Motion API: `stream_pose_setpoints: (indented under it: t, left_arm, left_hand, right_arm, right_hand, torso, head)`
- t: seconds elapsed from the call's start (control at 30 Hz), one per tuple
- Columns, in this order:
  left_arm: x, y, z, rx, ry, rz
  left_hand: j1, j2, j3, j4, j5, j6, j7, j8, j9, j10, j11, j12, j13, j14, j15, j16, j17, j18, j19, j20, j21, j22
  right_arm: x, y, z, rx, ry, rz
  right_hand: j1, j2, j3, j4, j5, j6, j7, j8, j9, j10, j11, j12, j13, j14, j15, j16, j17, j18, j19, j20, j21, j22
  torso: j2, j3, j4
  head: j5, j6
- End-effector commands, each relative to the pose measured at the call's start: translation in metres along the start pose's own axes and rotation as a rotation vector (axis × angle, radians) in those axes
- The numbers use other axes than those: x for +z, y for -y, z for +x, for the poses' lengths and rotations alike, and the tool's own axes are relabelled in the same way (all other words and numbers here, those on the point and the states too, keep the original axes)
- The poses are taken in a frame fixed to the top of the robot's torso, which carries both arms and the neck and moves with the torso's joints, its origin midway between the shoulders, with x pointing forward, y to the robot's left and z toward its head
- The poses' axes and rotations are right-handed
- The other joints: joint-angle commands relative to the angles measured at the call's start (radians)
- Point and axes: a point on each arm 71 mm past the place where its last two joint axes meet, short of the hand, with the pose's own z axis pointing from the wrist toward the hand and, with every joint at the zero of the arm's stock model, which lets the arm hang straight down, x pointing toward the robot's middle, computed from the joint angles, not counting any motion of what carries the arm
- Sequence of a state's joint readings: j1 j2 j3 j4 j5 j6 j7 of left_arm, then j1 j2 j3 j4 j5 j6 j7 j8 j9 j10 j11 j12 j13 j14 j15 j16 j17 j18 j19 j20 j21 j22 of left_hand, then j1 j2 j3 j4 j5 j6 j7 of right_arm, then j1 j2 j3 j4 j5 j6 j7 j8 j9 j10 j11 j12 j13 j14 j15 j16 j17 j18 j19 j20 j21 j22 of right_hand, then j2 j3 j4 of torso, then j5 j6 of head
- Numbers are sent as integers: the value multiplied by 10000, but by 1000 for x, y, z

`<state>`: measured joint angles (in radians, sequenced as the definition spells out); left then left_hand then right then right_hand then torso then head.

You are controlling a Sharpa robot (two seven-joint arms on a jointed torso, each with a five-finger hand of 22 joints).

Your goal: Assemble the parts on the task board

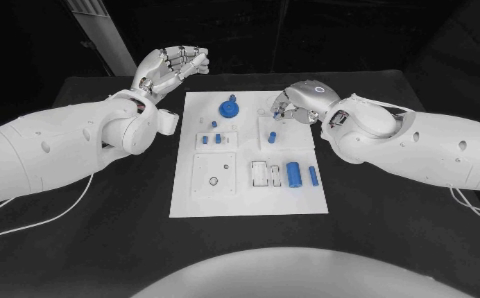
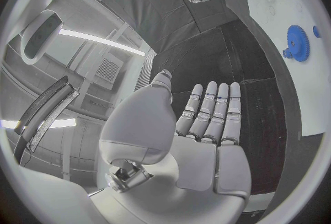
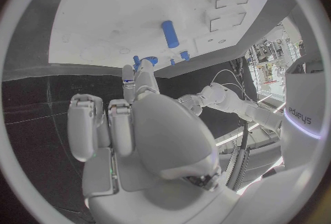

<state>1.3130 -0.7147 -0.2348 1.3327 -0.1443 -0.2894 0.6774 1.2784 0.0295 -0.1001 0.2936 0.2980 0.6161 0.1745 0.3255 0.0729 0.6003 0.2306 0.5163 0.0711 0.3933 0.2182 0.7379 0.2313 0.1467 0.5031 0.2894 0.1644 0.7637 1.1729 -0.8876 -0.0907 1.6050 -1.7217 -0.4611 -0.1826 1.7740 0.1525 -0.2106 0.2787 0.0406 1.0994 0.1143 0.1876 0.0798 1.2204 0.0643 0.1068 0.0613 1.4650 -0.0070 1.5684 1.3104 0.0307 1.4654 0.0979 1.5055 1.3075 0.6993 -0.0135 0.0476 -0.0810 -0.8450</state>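
The white task board [image 1: 250, 197] lies in the middle of the black table. On it I see a blue gear [image 1: 229, 109], a few short blue pegs [image 1: 211, 138], one upright peg [image 1: 272, 138], a thick blue cylinder [image 1: 294, 174] and a thinner one [image 1: 313, 176]. My right hand [image 1: 298, 100] hovers over the board's far right corner and pinches a small blue part [image 1: 276, 113] at its fingertips [image 3: 128, 75]. My left hand [image 1: 175, 66] is raised beyond the board's far left corner, holding nothing, its fingers [image 2: 214, 111] straight and side by side.
Near the cylinders the board has rectangular sockets [image 1: 266, 173], and a recessed plate with holes [image 1: 215, 172] sits at its left. A white cable [image 1: 45, 218] trails over the table beside my left arm. Bare black table [image 1: 390, 242] surrounds the board.
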Motion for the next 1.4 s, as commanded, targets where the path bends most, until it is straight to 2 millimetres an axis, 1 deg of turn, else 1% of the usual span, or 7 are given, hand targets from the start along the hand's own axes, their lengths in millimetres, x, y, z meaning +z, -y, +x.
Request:
stream_pose_setpoints:
  t: [0.03, 0.2, 0.37, 0.53, 0.87, 1.03, 1.4]
  left_arm:
    - [0, 11, 1, -97, -69, 1546]
    - [1, 11, 0, -82, -61, 1541]
    - [2, 11, 0, -73, -58, 1538]
    - [2, 10, -1, -47, -36, 1529]
    - [4, 10, -1, -18, -25, 1542]
    - [4, 9, -2, -2, -13, 1545]
    - [4, 9, -3, 21, 12, 1543]
  left_hand:
    - [6, 132, -60, -17, 64, -90, 918, 58, 5, -69, -20, 35, -13, -58, -23, 28, -9, -139, 69, -7, -39, -17]
    - [6, 132, -60, -17, 64, -90, 918, 58, 5, -69, -20, 35, -13, -58, -23, 28, -9, -139, 69, -7, -39, -17]
    - [6, 132, -60, -17, 64, -90, 918, 58, 5, -69, -20, 35, -13, -58, -23, 28, -9, -139, 69, -7, -39, -17]
    - [12, 142, -77, -17, 85, -106, 920, 78, 3, -83, -18, 57, -15, -67, -22, 46, -35, -139, 75, -7, -42, -25]
    - [14, 145, -82, -17, 88, -111, 920, 84, 3, -87, -17, 63, -16, -69, -22, 51, -42, -139, 76, -7, -43, -27]
    - [15, 146, -84, -17, 90, -113, 920, 86, 2, -88, -17, 66, -16, -69, -22, 53, -44, -139, 77, -7, -43, -27]
    - [16, 148, -86, -17, 92, -115, 920, 88, 2, -90, -17, 69, -16, -70, -22, 56, -48, -139, 78, -7, -44, -29]
  right_arm:
    - [2, -11, -4, 372, 424, -503]
    - [8, -30, -4, 777, 408, -1009]
    - [12, -47, -3, 1074, 301, -1475]
    - [16, -65, -2, 1305, 206, -1988]
    - [23, -94, 5, 1414, -573, -2613]
    - [26, -102, 7, 1259, -831, -2819]
    - [31, -115, 14, 811, -1443, -3214]
  right_hand:
    - [94, -32, 44, 23, 67, 12, 81, 5, 3, 13, 44, -50, -8, 1058, 68, 24, 2604, -148, 763, 18, 69, 2292]
    - [114, -31, 55, 22, 67, 16, 107, -9, 0, 27, 55, -73, -7, 1058, 77, 24, 2604, -150, 766, 27, 76, 2296]
    - [131, -33, 65, 26, 68, 9, 136, -31, -7, 34, 72, -107, -8, 1058, 90, 24, 2604, -150, 766, 37, 75, 2296]
    - [143, -33, 71, 25, 68, 8, 146, -40, -10, 36, 78, -122, -8, 1058, 95, 24, 2604, -150, 767, 42, 77, 2297]
    - [183, -26, 99, 30, 68, -24, 186, -101, -29, 28, 111, -206, -11, 1058, 123, 24, 2604, -143, 755, 68, 52, 2283]
    - [187, -23, 105, 37, 68, -40, 201, -125, -37, 20, 124, -238, -11, 1058, 134, 24, 2604, -141, 751, 78, 43, 2278]
    - [184, -22, 111, 50, 68, -68, 222, -167, -49, 3, 144, -291, -11, 1058, 152, 24, 2604, -132, 735, 95, 12, 2261]
  torso:
    - [-4, -3, -4]
    - [3, 3, -11]
    - [-2, -4, 23]
    - [1, -11, -6]
    - [6, -15, 13]
    - [7, -6, -2]
    - [5, 0, -9]
  head:
    - [113, -46]
    - [306, -88]
    - [456, -135]
    - [702, -195]
    - [816, -276]
    - [904, -276]
    - [955, -276]
